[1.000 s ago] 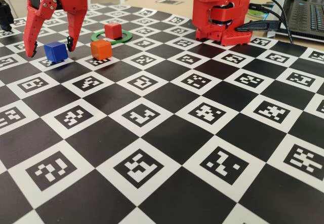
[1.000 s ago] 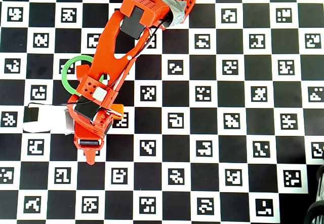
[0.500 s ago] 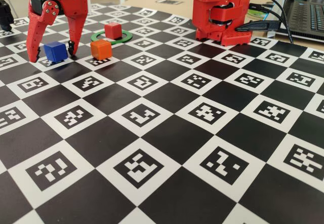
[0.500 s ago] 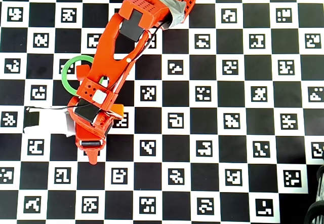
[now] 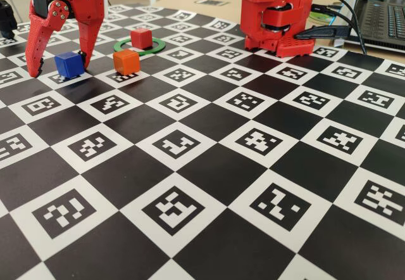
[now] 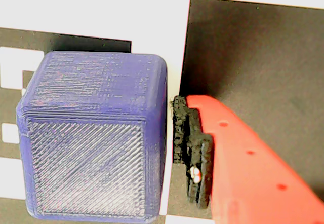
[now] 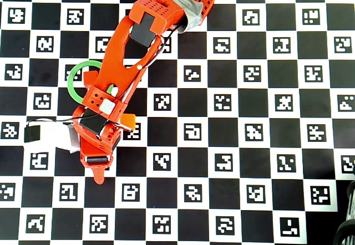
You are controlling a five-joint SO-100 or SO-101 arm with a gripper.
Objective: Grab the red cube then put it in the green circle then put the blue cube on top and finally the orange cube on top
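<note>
In the fixed view my red gripper (image 5: 57,66) is open and lowered around the blue cube (image 5: 69,64), one finger on each side. The wrist view shows the blue cube (image 6: 93,138) close up. A black finger pad (image 6: 195,153) stands just right of it, with a thin gap between them; the other finger is out of frame. The red cube (image 5: 141,38) sits inside the green circle (image 5: 154,47). The orange cube (image 5: 126,61) rests in front of the ring, right of the blue cube. From overhead the arm hides the blue cube; the orange cube (image 7: 128,121) peeks out beside it.
The checkered marker mat (image 5: 209,166) covers the table. The arm's red base (image 5: 275,20) stands at the back right, with cables and a laptop (image 5: 386,17) behind it. A black object (image 5: 6,17) sits at the far left edge.
The gripper has come down and shifted slightly left, so its fingers now straddle the blue cube. The three cubes have not moved.
</note>
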